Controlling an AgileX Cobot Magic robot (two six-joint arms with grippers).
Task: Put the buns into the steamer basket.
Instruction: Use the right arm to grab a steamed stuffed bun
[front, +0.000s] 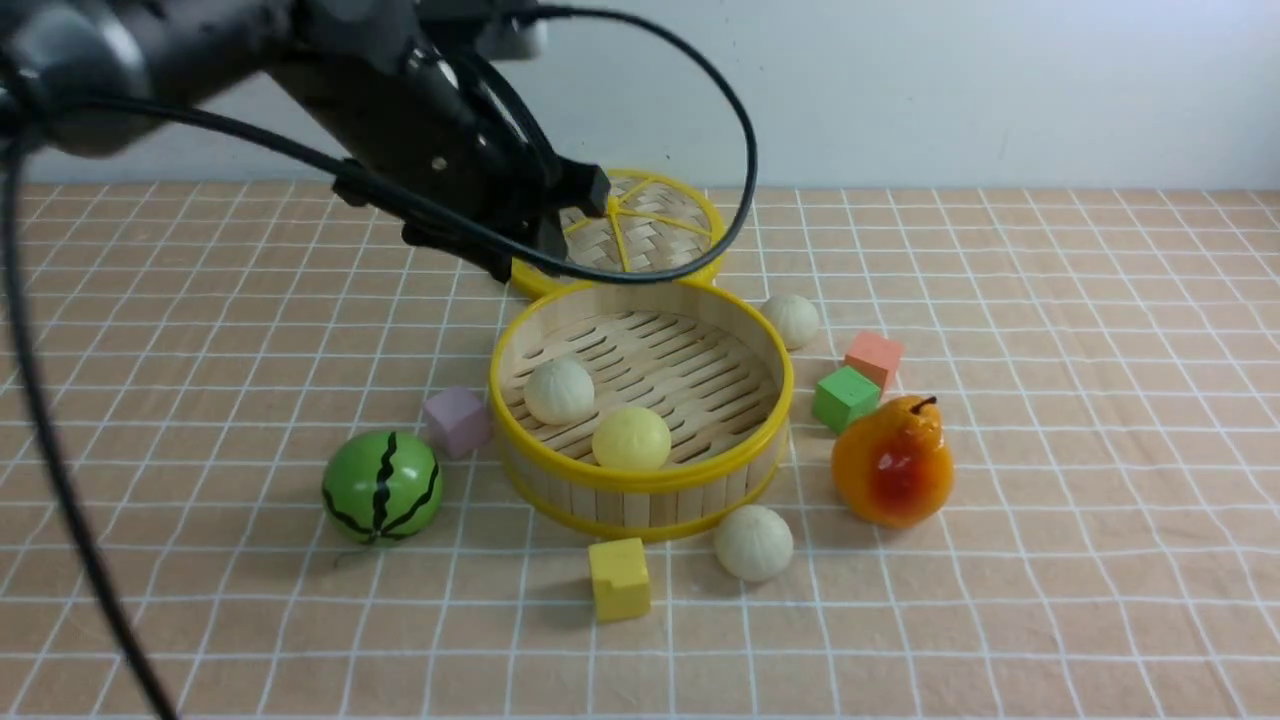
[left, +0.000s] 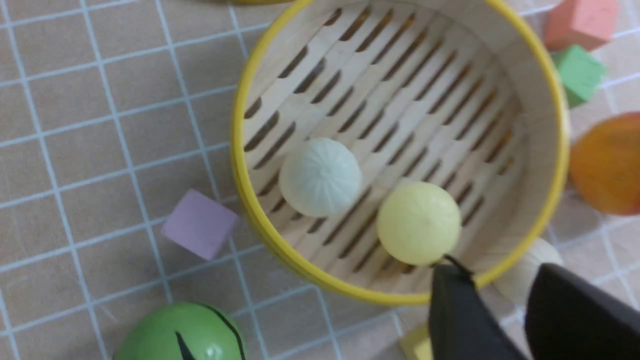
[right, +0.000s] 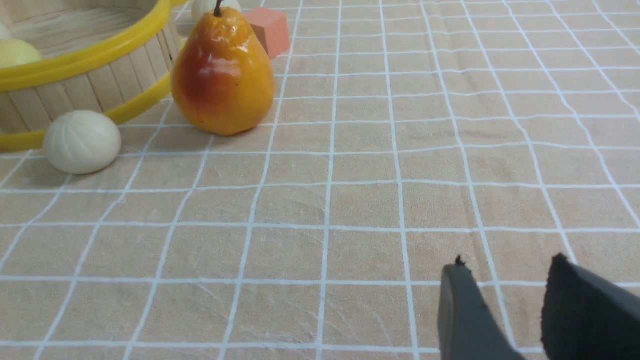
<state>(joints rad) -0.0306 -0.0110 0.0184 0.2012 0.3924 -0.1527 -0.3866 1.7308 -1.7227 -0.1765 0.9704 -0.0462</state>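
Steamer basket (front: 700, 490) already holds two buns, one off-white (front: 559, 391) and one yellow (front: 631, 438). Left gripper (left: 495, 285) hangs above it, jaws partly apart and empty. Near bun (front: 753, 542) lies just beside the front wall, far bun (front: 790, 320) behind the basket. Both look round, with no long axis. I would descend centred, jaws along the wall, and close softly.

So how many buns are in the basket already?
Halfway. Done: the white bun and the yellow bun lie in the basket. In hand: nothing. The left gripper hangs open over the basket, and the right gripper is open above the cloth. Left: the front bun and the back bun, both on the cloth outside the basket.
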